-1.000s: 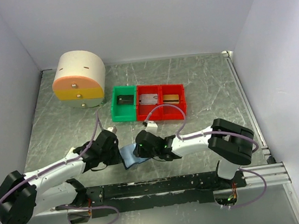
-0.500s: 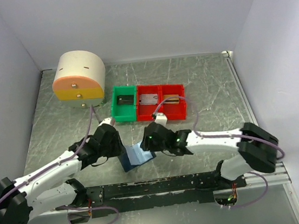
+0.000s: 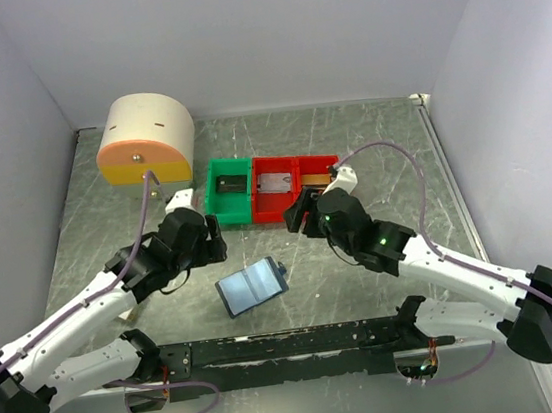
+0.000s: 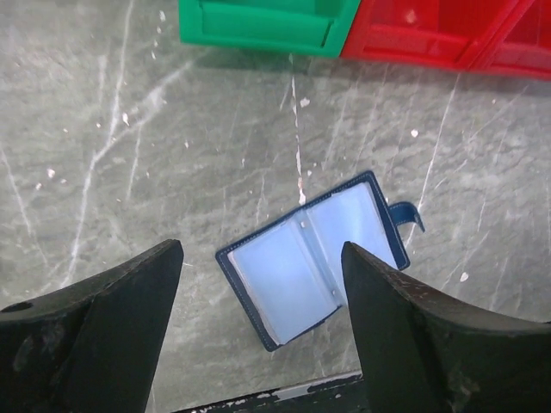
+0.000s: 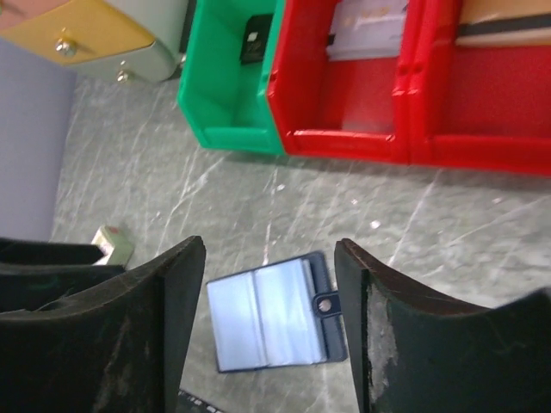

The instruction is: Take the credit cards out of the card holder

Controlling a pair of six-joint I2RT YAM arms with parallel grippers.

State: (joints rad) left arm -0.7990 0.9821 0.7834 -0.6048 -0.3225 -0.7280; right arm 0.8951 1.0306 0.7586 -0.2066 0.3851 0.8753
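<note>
Both arms have pulled up and apart since a second ago. The card holder [image 3: 252, 286], then bunched between them, now lies alone and spread open.

Nearest: card holder flat on the desk, close to the near edge, roughly midway along it, pale lining up. Strap tab [image 4: 409, 217] sticks out toward the right edge. Pockets look bare, but can't rule out a card still tucked in.

Over it: left fingers [image 4: 112, 318] spread wide with nothing between them, hovering on the holder's left side. Right fingers [image 5: 120, 335] likewise parted and empty, hanging farther back, just short of the red bins.

Mid-desk: row of three bins.
- Green bin [image 5: 232, 138]: small dark item inside.
- Middle red bin [image 5: 344, 142]: pale grey card [image 5: 370, 26].
- Right red bin [image 5: 491, 155]: gold-tan card [image 5: 508, 10].

These three read as the credit cards, already out, so the task looks about finished.

Far left corner: cream drawer unit [image 3: 144, 132].

Handling, my estimate:
- Holder is light, soft and floppy at the fold. Lying flat it offers no lip, so pinch the strap tab or the outer edge of one cover.
- Cards are thin, stiff and slick. Take them by a short edge with a light pinch.
</note>
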